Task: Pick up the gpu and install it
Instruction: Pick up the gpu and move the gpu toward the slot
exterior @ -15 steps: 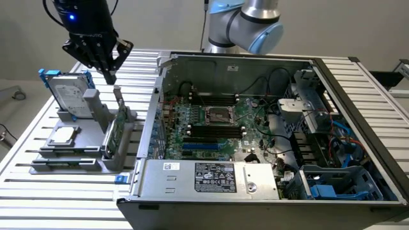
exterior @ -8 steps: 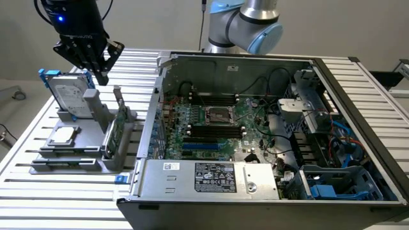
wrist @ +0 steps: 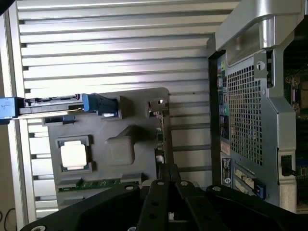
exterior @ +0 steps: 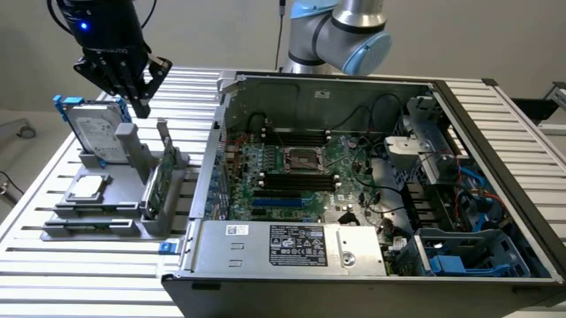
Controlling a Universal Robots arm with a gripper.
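The gpu (exterior: 159,175) stands on edge in a grey holder (exterior: 119,222) at the exterior view's left, green board down and silver bracket up. In the wrist view the gpu (wrist: 160,139) appears edge-on as a thin strip along the holder (wrist: 125,144). My gripper (exterior: 142,106) hangs above the holder's far end, a little above and behind the card, apart from it. Its black fingers (wrist: 165,174) are pressed together, shut on nothing, just short of the card's edge.
A silver hard drive (exterior: 93,129) in a blue frame and a small square chip (exterior: 89,187) share the holder. The open computer case (exterior: 425,89) with its motherboard (exterior: 301,169) lies at the exterior view's right, on a slatted metal table (exterior: 79,271).
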